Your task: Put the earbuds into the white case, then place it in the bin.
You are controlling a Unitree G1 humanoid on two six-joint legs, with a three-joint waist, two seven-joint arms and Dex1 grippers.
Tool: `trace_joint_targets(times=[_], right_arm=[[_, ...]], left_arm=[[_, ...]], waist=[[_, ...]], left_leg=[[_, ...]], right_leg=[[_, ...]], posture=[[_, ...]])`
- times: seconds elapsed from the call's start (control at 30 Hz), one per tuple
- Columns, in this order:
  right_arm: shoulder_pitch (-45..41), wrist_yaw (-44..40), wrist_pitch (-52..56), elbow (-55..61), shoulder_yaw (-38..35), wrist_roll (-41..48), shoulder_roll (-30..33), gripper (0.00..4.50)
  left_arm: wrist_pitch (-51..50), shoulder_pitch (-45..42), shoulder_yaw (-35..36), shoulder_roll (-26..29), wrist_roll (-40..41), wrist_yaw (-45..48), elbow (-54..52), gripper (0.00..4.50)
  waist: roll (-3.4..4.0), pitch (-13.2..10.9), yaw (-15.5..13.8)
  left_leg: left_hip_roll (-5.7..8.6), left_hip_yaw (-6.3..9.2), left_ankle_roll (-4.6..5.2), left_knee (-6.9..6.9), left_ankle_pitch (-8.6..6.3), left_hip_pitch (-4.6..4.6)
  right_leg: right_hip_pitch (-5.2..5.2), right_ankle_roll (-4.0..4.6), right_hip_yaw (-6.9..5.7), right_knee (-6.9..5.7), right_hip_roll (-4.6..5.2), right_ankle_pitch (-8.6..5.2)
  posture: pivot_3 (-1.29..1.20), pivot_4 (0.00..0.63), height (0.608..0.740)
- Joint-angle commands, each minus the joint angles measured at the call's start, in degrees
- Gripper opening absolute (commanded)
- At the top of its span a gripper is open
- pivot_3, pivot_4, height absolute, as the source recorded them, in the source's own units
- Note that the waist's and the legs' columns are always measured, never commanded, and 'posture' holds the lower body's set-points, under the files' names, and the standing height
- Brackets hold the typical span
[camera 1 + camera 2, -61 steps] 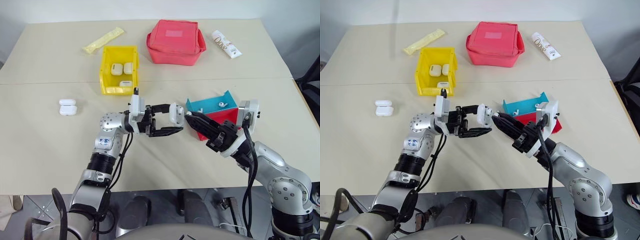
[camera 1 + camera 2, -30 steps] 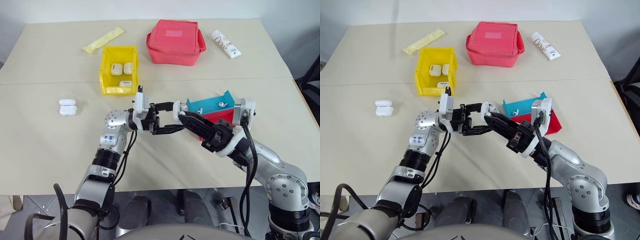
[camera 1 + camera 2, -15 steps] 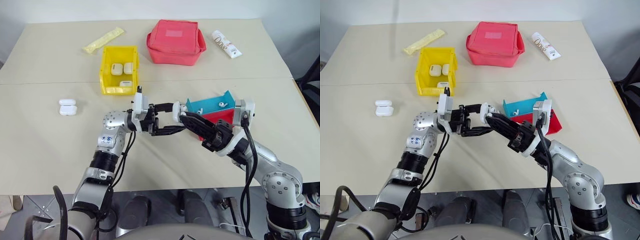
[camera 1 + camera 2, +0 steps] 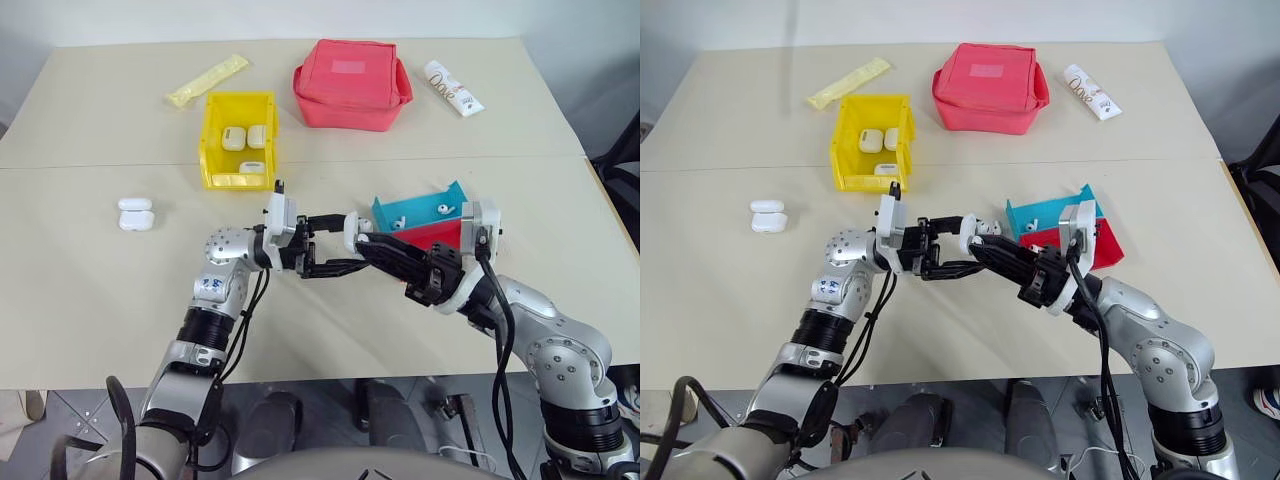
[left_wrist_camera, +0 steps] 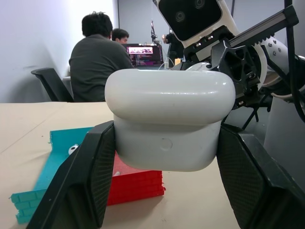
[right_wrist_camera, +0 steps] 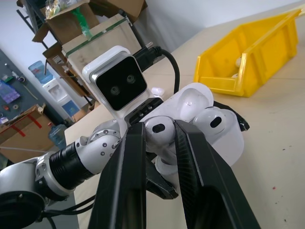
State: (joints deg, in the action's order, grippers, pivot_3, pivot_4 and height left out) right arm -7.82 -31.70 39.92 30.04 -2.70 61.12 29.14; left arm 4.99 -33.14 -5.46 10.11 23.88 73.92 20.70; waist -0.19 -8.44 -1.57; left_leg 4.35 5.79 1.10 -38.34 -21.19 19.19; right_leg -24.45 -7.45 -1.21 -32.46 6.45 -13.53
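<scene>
Case (image 5: pixel 169 125) clenched between left jaws, lid open; earbud (image 6: pixel 159 129) pinched in right jaws directly above it.

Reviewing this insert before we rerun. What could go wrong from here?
1. The right gripper pinches an earbud by a small patch of glossy shell right at the open white case; it could slip or go in askew.
2. The left gripper holds the case in mid-air above the table; a push from the right might twist it in the grip.
3. A dropped earbud could roll off.
</scene>
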Motion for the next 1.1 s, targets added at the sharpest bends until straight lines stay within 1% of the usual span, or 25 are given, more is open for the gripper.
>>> trace_joint_targets(times=[0.03,0.5,0.57,0.67,1.1], right_arm=[[1.13,0.15,2.35,-2.31,0.53,-2.27,1.67,0.49],[0.87,-0.48,2.48,-0.64,0.04,-1.61,2.22,0.49],[0.66,-0.32,2.46,-0.61,0.02,-1.58,2.11,1.24],[0.38,-0.13,2.25,-0.42,0.11,-1.92,2.04,2.11],[-0.52,0.80,2.40,0.59,-1.00,-1.85,2.04,2.11]], left_arm=[[1.15,-1.29,1.18,-0.52,2.75,0.29,-5.94,2.79],[1.08,-0.72,0.98,-0.24,2.34,-0.04,-6.23,2.79],[1.13,-0.79,0.97,-0.17,2.26,0.04,-6.05,2.79],[1.12,-0.80,0.90,-0.06,2.23,-0.06,-6.01,2.79],[1.14,0.27,0.85,0.16,1.63,-0.72,-5.10,2.79]], waist=[[0.00,0.00,-0.02],[0.00,0.00,-0.01],[0.00,0.00,-0.01],[0.00,0.00,0.01],[0.00,0.00,-0.04]], left_leg=[[0.00,0.00,0.00,0.00,0.00,0.00],[0.00,0.01,0.00,0.00,0.00,0.00],[0.00,0.00,0.00,0.00,0.00,0.00],[-0.01,0.00,0.00,0.01,0.00,0.00],[0.00,0.01,0.00,0.00,0.00,0.00]], right_leg=[[0.00,0.00,0.00,0.00,0.00,0.00],[0.00,0.00,-0.01,0.00,0.00,0.00],[0.00,0.00,-0.01,0.01,0.00,0.00],[0.00,0.00,0.00,0.01,0.00,0.00],[0.00,0.00,-0.01,0.01,0.01,0.00]], posture=[[0.00,0.150,0.740],[0.00,0.150,0.740],[0.00,0.150,0.740],[0.00,0.150,0.740],[0.00,0.150,0.740]])
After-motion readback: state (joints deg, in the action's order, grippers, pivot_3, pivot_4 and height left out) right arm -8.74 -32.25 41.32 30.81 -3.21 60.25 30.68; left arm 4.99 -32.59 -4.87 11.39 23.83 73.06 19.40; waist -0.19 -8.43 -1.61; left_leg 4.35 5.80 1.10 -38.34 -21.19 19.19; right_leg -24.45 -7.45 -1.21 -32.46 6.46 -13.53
